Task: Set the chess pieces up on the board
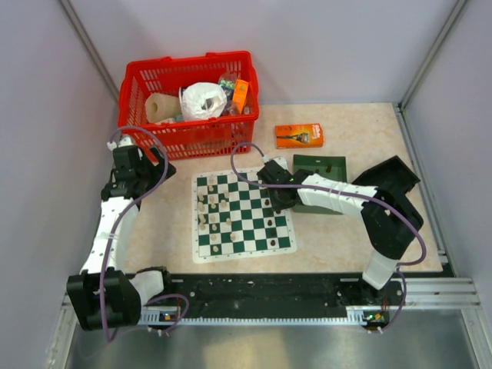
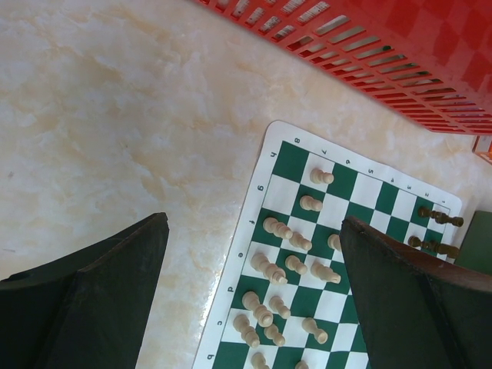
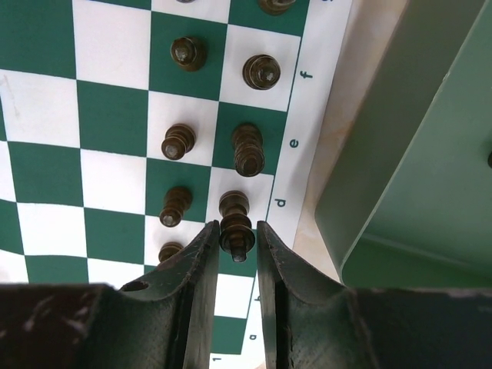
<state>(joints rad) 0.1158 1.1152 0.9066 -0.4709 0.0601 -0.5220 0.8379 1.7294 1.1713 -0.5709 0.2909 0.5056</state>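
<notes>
— Where is the right gripper (image 3: 237, 227)?

— Low over the right edge of the board (image 1: 246, 256), in the row by the letter d. Its fingers (image 3: 201, 261) stand narrow, one on each side of a dark piece (image 3: 234, 207). They look to touch its top or nearly so. I cannot tell whether they pinch it.

— Anything crowding it?

— Yes. The other dark pieces (image 3: 248, 150) stand in two files along that edge, and a small one (image 3: 175, 206) is just beside the finger on the inner side. The dark green tray (image 3: 415, 154) lies right next to the board's border on the outer side. From above, the right arm (image 1: 330, 192) stretches across that tray and hides part of it. A black tray-shaped thing (image 1: 392, 181) sits beyond it, near the wall.

— And the left gripper (image 2: 254, 217)?

— Spread wide, holding nothing, hanging above the bare table (image 2: 115, 115) off the board's left side. The red basket (image 1: 192, 142) is close behind it, full of odds and ends.

— The cream pieces (image 2: 277, 228)?

— On the board's left files, bunched unevenly over several squares.

— What else is about?

— An orange box (image 1: 299, 136) on the table, between the basket and the green tray, apart from the board.
</notes>
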